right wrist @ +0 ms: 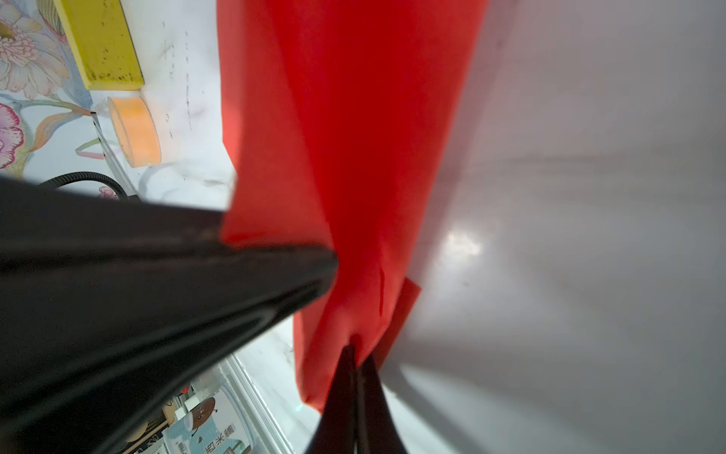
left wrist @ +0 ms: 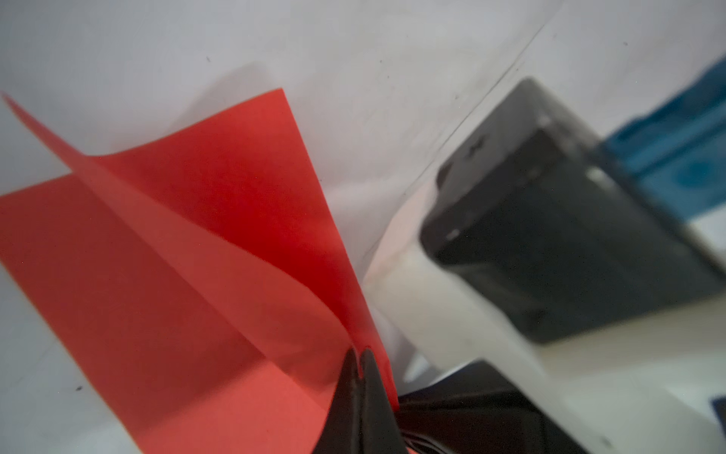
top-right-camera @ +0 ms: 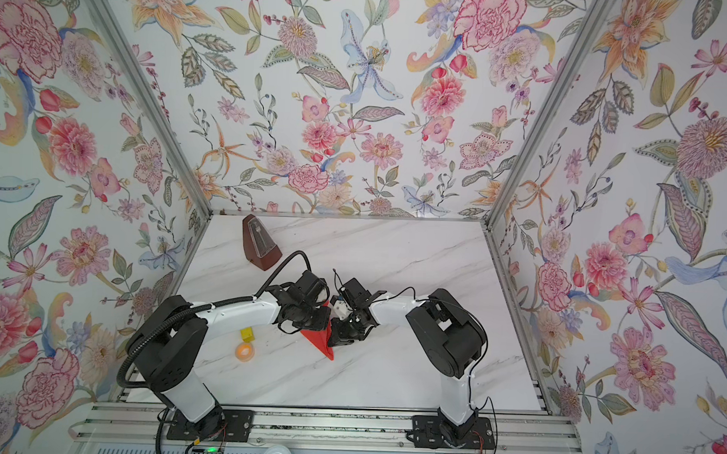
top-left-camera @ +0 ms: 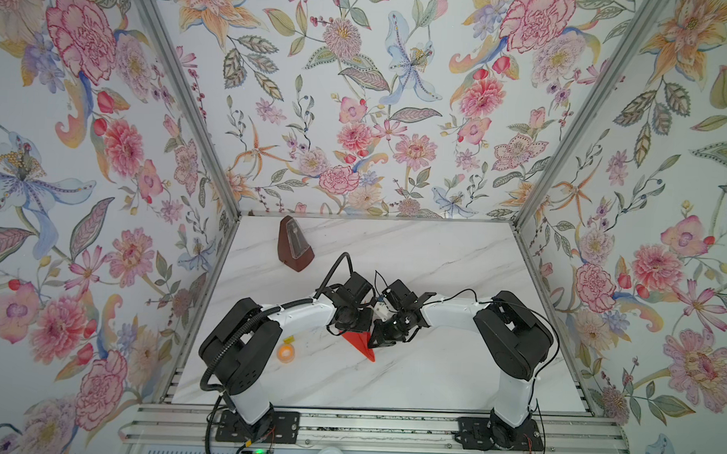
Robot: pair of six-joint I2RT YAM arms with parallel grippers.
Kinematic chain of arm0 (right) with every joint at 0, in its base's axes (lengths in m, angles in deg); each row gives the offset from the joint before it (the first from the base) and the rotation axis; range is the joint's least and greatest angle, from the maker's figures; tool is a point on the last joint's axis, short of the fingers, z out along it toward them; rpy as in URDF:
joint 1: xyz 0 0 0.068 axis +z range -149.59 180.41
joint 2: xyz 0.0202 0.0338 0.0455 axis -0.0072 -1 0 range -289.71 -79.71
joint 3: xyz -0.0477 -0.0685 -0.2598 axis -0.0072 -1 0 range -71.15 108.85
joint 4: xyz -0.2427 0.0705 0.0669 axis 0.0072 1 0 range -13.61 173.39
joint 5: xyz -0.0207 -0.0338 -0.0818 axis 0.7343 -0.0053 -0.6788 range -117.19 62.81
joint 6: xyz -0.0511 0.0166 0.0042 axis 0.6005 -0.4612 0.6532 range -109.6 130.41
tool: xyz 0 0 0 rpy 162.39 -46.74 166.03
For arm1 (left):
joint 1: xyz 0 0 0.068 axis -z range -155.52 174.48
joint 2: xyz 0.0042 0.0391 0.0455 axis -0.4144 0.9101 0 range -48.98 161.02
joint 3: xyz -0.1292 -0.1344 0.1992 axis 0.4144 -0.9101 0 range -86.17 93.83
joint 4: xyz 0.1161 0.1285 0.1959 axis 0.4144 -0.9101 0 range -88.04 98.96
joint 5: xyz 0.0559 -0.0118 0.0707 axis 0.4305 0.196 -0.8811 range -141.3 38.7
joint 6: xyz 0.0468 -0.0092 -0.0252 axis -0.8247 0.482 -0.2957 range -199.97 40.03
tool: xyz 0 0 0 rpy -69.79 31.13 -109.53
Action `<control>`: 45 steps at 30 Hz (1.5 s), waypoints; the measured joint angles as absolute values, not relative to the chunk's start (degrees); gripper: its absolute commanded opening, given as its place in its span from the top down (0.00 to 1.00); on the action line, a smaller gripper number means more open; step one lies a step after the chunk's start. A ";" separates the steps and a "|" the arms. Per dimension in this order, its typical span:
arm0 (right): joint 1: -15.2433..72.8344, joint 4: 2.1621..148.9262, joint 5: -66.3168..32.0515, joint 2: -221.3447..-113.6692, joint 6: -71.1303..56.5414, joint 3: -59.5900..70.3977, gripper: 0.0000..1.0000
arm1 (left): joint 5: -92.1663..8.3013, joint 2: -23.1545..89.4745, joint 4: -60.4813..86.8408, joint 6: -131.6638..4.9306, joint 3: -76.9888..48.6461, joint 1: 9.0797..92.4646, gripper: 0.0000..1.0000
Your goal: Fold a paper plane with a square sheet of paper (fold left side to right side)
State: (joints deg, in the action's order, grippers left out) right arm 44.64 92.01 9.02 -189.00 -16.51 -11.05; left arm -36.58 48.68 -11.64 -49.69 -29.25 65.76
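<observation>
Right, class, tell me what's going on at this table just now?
Two robot arms are folding a red paper sheet in the middle of the marble table. The left gripper and the right gripper are each pinched shut on it. It is creased to a point. The metronome, yellow block and orange tape roll sit aside.

The table [top-left-camera: 435,255] has a white, marble-patterned top. A dark brown metronome [top-left-camera: 295,245] stands upright near its far left corner. A yellow block [top-right-camera: 247,334] and an orange tape roll [top-left-camera: 286,353] lie just beside each other, left of centre. The folded red paper [top-left-camera: 360,343] points its tip down toward the surface at centre; contact cannot be confirmed.
</observation>
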 measured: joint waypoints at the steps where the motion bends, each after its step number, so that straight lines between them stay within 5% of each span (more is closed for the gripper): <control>1: 44.64 91.92 9.02 -189.00 -16.53 -11.10 1.00 | -36.58 49.19 -11.75 -49.91 -28.94 65.76 1.00; 12: 44.71 91.33 9.24 -189.00 -16.56 -11.27 0.99 | -37.68 51.77 -11.99 -50.41 -27.87 65.76 1.00; 24: 44.62 91.84 5.63 -184.00 -20.82 -15.07 0.75 | -38.11 52.05 -10.88 -50.39 -28.02 65.76 1.00; 45: 48.03 74.35 1.94 -178.49 -46.15 -24.89 0.75 | -38.09 52.01 -7.27 -50.24 -30.27 65.76 1.00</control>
State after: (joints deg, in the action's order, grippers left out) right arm 48.03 74.35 1.94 -178.49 -46.15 -24.89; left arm -38.09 52.01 -7.27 -50.24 -30.27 65.76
